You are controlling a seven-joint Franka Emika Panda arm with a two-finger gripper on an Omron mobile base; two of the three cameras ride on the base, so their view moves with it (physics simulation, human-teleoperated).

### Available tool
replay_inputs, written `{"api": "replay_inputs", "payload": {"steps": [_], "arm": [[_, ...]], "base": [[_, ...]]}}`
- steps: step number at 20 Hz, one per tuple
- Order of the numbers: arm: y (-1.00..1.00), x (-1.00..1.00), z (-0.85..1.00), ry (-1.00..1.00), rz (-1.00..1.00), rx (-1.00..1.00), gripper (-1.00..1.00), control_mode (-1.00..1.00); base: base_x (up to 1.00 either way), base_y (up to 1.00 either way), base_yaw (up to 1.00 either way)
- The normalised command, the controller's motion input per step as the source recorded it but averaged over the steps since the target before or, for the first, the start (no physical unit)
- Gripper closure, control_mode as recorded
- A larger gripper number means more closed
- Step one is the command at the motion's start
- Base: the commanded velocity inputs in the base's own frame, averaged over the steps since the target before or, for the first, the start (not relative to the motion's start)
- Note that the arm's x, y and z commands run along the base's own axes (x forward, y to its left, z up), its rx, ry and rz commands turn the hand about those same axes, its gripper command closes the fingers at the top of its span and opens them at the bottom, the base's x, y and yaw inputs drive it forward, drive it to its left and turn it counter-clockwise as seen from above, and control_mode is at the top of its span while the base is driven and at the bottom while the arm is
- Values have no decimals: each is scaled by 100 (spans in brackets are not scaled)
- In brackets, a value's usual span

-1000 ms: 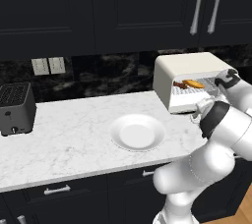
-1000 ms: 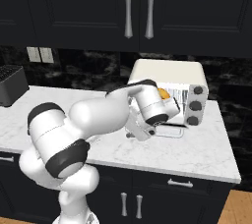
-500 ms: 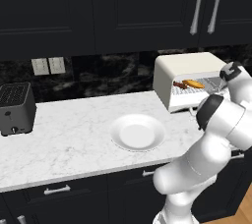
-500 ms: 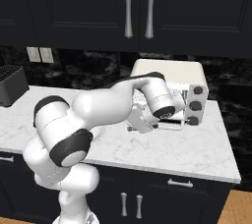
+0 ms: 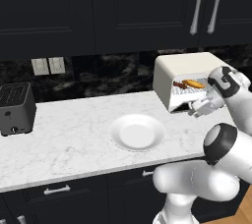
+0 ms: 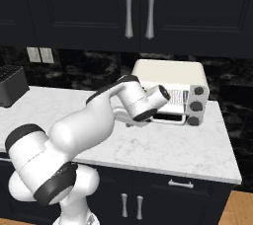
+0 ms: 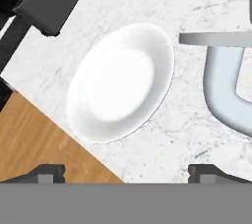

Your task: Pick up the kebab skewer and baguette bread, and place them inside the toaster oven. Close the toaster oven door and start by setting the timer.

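Left base view: the toaster oven (image 5: pixel 184 78) stands at the right on the table (image 5: pixel 74 134), with the baguette bread (image 5: pixel 193 84) and the kebab skewer (image 5: pixel 180 85) inside on its rack. The fingers (image 5: pixel 201 107) hang just below its open front. A white plate (image 5: pixel 137 132) sits mid-table with bare marble around it.

Right base view: the arm's wrist covers the oven's front (image 6: pixel 170 101).

Hand view: the fingers (image 7: pixel 127 174) stand wide apart and empty at the oven's open front, with the plate (image 7: pixel 120 83) off to the side; a pale handle bar (image 7: pixel 224 95) curves at right.

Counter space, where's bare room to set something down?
Bare marble lies between the black toaster and the white plate, and along the front edge right of the toaster oven. It is crowded at the oven's open front, where the open end effector is.
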Motion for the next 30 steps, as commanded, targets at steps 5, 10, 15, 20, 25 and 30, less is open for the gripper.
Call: {"api": "replay_inputs", "payload": {"steps": [5,10,15,20,25,30], "arm": [[33,70,6,-9,-26,-32,-100,-100],[0,64,9,-1,-22,-24,-100,-100],[-6,90,16,0,-17,-22,-100,-100],[-9,57,9,0,-9,-18,-100,-100],[-1,21,0,0,-6,-16,-100,-100],[-1,56,0,0,-3,-15,-100,-100]], "base": [[0,0,0],[0,0,0],[0,0,0],[0,0,0],[0,0,0],[0,0,0]]}}
